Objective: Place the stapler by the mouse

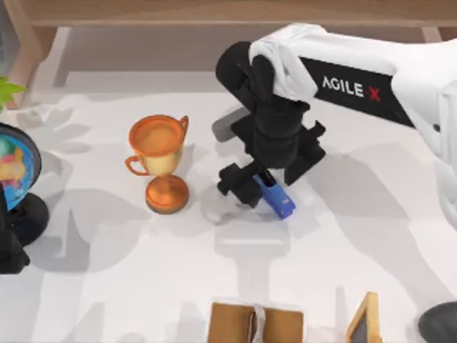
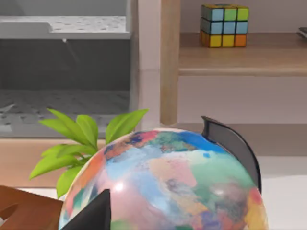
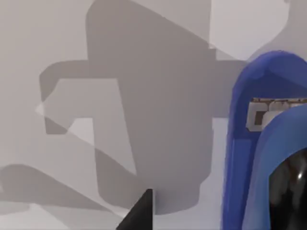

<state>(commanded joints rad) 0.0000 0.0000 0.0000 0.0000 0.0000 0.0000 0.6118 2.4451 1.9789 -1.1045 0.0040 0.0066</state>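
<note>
Plastic, polished metal and pale wood on a matt white table

The stapler (image 1: 277, 197) looks like smooth blue plastic with a glossy black end; the trophy (image 1: 160, 161) has a shiny copper-gold metallic finish; the globe (image 2: 165, 184) is glossy, catching a highlight, on a smooth black stand. The table (image 1: 107, 286) is flat matt white, the shelf (image 2: 240, 60) pale wood, the right arm's casing (image 1: 385, 78) smooth white plastic.

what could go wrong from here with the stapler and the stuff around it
The right gripper sits over the stapler, whose blue end sticks out past it. If the hold is shallow, the stapler may twist or drop when lifted.

The trophy stands just to the top view's left of the gripper; a leftward sweep could tip it.

The dark rounded mouse lies at the table's bottom-right corner, so a long carry raises the slip risk.
</note>
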